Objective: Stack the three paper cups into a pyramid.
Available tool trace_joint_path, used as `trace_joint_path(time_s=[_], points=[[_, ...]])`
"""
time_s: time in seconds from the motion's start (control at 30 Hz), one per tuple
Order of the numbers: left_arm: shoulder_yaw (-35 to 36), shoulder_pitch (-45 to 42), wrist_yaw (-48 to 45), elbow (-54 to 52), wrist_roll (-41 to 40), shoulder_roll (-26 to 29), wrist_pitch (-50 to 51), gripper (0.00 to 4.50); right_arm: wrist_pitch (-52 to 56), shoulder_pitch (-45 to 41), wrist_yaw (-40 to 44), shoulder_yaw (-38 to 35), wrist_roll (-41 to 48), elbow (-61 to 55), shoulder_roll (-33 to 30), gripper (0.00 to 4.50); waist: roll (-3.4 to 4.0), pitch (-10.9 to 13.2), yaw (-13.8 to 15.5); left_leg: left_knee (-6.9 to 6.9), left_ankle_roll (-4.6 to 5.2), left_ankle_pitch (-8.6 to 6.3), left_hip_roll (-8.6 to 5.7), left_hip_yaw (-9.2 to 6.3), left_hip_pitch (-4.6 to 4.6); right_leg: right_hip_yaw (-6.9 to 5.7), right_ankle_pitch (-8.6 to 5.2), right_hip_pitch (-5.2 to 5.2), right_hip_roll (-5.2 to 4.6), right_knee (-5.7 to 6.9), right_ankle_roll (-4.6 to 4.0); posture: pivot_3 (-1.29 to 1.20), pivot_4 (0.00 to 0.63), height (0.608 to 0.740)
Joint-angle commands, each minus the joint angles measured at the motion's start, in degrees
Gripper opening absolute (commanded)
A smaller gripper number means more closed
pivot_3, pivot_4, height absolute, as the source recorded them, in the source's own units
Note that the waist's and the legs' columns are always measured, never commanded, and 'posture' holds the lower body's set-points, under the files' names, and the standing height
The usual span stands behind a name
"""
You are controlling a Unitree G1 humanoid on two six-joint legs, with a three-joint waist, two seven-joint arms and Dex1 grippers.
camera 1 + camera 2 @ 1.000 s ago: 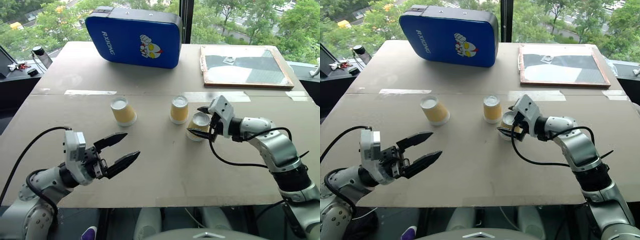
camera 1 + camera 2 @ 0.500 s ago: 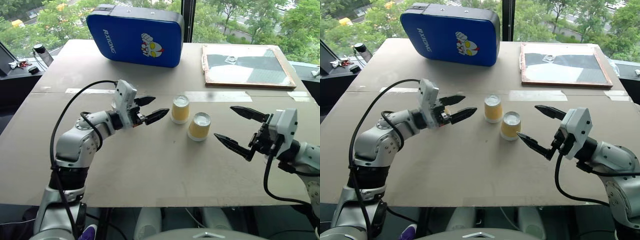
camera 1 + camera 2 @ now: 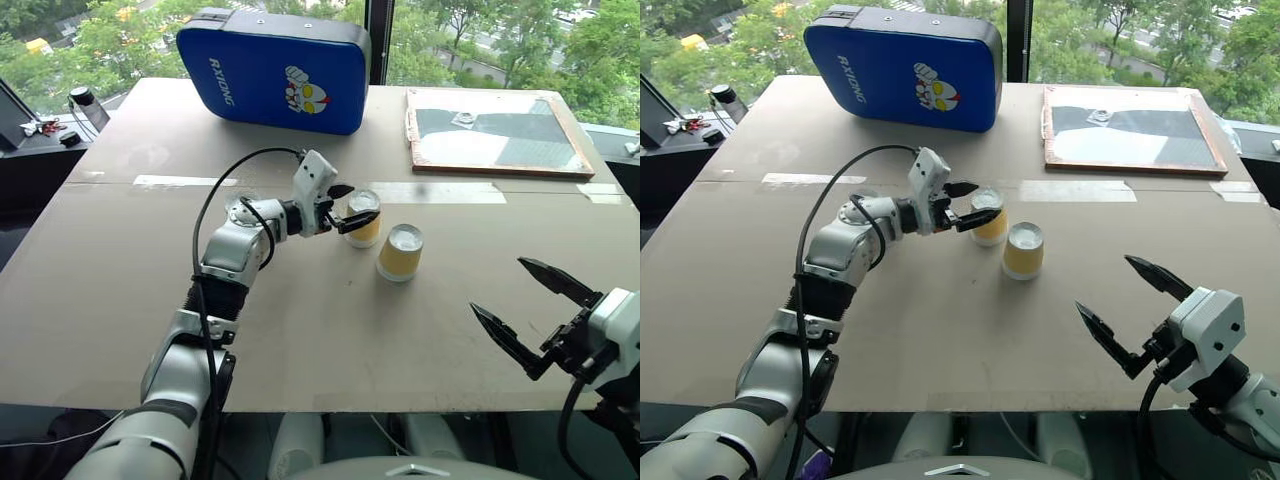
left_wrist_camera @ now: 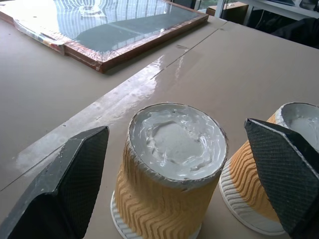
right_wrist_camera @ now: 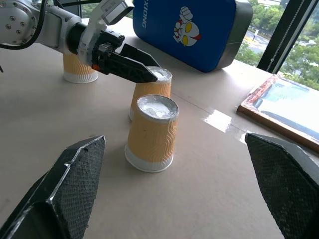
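Ribbed tan paper cups (image 5: 151,133), upside-down.

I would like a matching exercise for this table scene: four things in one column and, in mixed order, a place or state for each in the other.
Things:
1. left gripper
2. right gripper
3. blue case
4. framed board

Places or states:
a. lies at the table's far right
b. open around the farther of the two middle cups
c. open over the near edge, holding nothing
d. stands at the far side, with a cartoon figure on it

Pairs: 1-b, 2-c, 3-d, 4-a
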Motion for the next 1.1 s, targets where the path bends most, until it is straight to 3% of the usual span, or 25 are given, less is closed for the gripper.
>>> trace_joint_path(time_s=[0.03, 0.1, 0.17, 0.2, 0.37, 0.73, 1.1], points=[[0.13, -2.05, -1.69, 2.53, 2.05, -1.08, -3.33, 3.95, -2.68, 1.16, -0.38, -1.31, -0.09, -1.83, -0.19, 4.50, 0.00, 0.00, 0.07, 0.00, 0.00, 0.00, 0.00, -0.01, 0.00, 0.00, 0.00, 0.00, 0.00, -0.01, 0.00, 0.00, 0.150, 0.740], [0.25, -2.17, -2.73, 3.55, 2.76, -1.45, -4.56, 3.38, -3.01, 1.36, -0.58, -1.30, 0.03, -1.81, -0.44, 4.50, 0.00, 0.00, 0.08, 0.00, 0.00, 0.00, 0.00, 0.00, -0.01, 0.00, 0.00, 0.00, -0.01, -0.01, 0.00, 0.00, 0.150, 0.740], [0.57, -2.08, -3.44, 3.92, 3.22, -1.67, -5.51, 2.38, -3.26, 1.35, -0.65, -1.46, 0.21, -1.58, -0.78, 4.50, 0.00, 0.00, 0.12, 0.00, 0.00, 0.00, 0.00, 0.01, -0.01, 0.00, 0.00, 0.00, -0.01, -0.01, 0.00, 0.00, 0.150, 0.740], [0.89, -2.01, -3.79, 3.87, 3.20, -1.73, -6.01, 2.23, -3.36, 1.26, -0.64, -1.54, 0.33, -1.39, -0.98, 4.50, 0.00, 0.00, 0.12, 0.00, 0.00, 0.00, 0.00, 0.00, -0.01, 0.00, 0.00, 0.00, -0.01, -0.01, 0.00, 0.00, 0.150, 0.740], [4.98, -0.82, -6.21, -2.57, -0.75, -0.06, -5.06, 2.23, -3.25, -0.66, -0.59, -0.69, 0.48, 0.13, -2.43, 4.50, 0.00, 0.00, 0.05, 0.01, 0.00, 0.00, 0.00, -0.01, -0.01, -0.01, 0.00, 0.00, -0.01, 0.00, 0.00, 0.00, 0.150, 0.740], [9.28, 13.67, -11.13, -31.18, -14.23, 11.31, 14.68, 2.23, -2.55, -3.81, 0.63, 2.42, 1.85, 2.79, -4.78, 4.50, 0.04, -0.03, 0.17, 0.03, -0.23, 0.13, 0.04, -0.05, 0.00, -0.02, 0.00, 0.02, -0.04, 0.04, 0.00, 0.00, 0.150, 0.740], [3.95, 18.72, -2.53, -27.74, -4.16, 5.55, 5.63, 2.23, -2.29, -3.86, 1.12, 3.77, 1.70, 2.96, -6.39, 4.50, 0.05, -0.04, 0.15, 0.16, 0.01, 0.00, -0.03, -0.27, 0.08, -0.10, 0.00, 0.27, 0.01, 0.03, -0.01, 0.00, 0.150, 0.740]])
